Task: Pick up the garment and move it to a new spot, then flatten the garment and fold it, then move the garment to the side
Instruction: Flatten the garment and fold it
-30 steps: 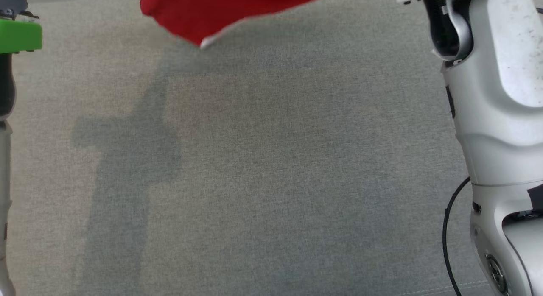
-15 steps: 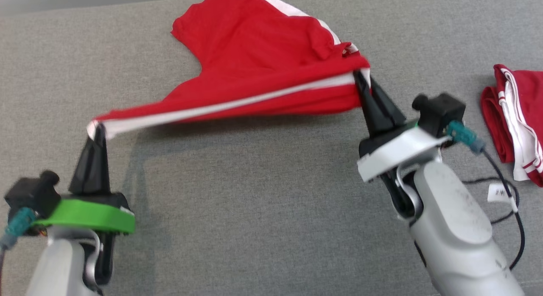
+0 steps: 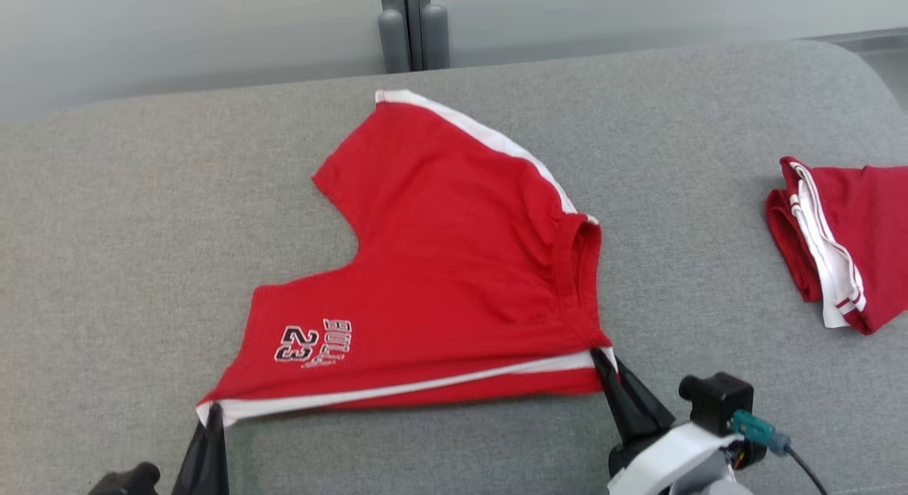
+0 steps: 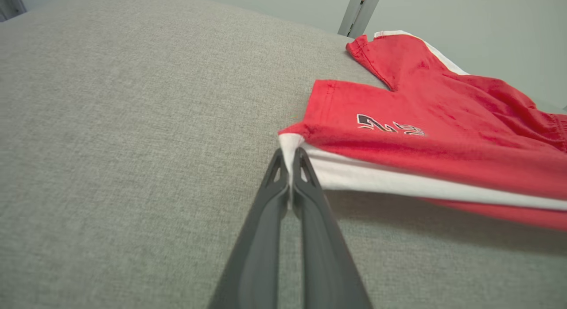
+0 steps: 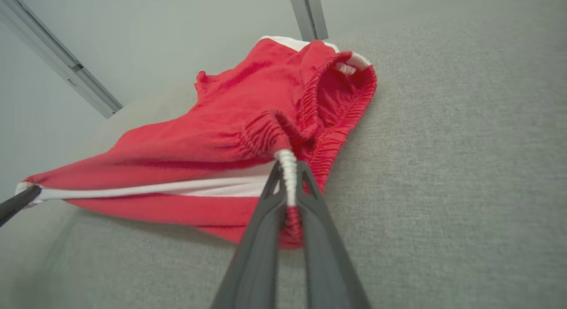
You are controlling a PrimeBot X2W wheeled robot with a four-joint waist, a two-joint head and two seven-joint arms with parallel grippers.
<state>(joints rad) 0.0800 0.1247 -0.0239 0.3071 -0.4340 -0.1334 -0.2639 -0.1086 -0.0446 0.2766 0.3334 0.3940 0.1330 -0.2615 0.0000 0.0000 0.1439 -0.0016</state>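
At the lower left of the head view, the left claw is clenched on the white-trimmed hem corner of the red garment. Its own wrist view shows the two dark fingers pressed together with the white edge pinched between their tips.

From that corner the garment, a pair of red shorts with a white side stripe, spreads across the middle of the grey fabric worktop. One leg lies flat and reaches toward the far edge. The near edge is lifted off the fabric and stretched fairly taut between the two claws. A black-and-white "23" print sits on the near left part of the cloth.

Further right, the right claw is clenched on the gathered waistband corner. In its wrist view the white cord-like trim and red elastic are squeezed between the fingers, and the waistband opening gapes beyond them.

A black camera block and a cable sit on that wrist. Well apart at the far right, a second red-and-white garment lies folded on the worktop.
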